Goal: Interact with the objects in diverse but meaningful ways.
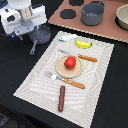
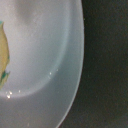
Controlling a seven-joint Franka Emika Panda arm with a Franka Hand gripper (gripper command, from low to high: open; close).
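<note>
Wrist view fills with the frying pan (image 2: 45,65) near the worktop's far corner; light, stiff, best taken by its handle; gripper (image 1: 31,31) open.

A striped placemat (image 1: 97,65) lies on the black counter (image 1: 115,100) near the end effector (image 1: 27,31). It carries a round plate (image 1: 60,68), a fork (image 1: 67,81) and a knife (image 1: 82,57). Well apart from the end effector, a brown board (image 1: 107,30) bears a grey pot (image 1: 92,14) and a beige bowl (image 1: 123,17).
</note>
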